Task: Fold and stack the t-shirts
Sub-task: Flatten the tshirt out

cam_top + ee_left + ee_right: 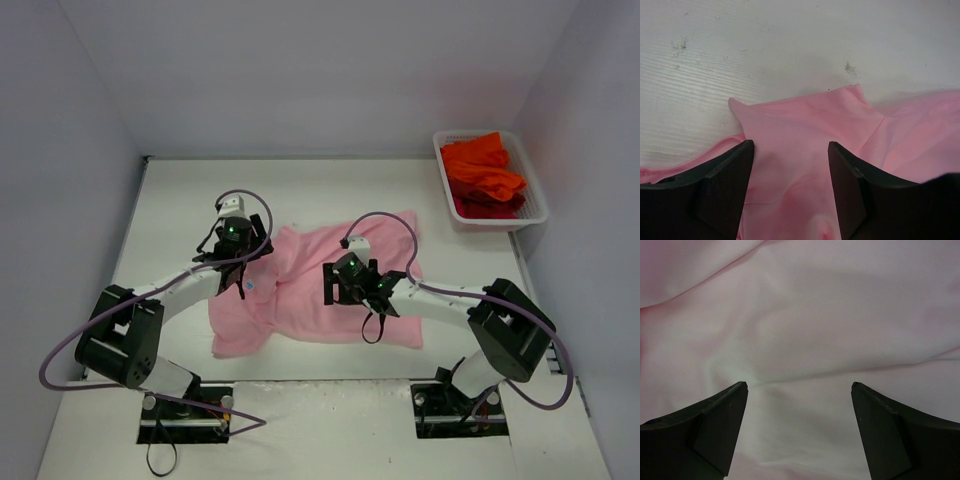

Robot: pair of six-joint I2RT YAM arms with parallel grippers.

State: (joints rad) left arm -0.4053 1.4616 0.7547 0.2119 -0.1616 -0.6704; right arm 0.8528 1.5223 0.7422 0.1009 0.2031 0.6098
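the light pink t-shirt [300,295] lies rumpled mid-frame on the tabletop [330,195], left end effector [791,146] open over its sleeve, right end effector [799,386] wide open above its middle, neither holding anything, while orange-red t-shirts [482,172] fill the upper-right basket [541,207].

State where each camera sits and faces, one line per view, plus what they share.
Top external: above, behind the arms, looking down on table, both arms, pink t-shirt, basket.
Left wrist: on left arm, facing a sleeve and table; left gripper open.
Right wrist: on right arm, close over the t-shirt; right gripper open.
Shared: the pink t-shirt.
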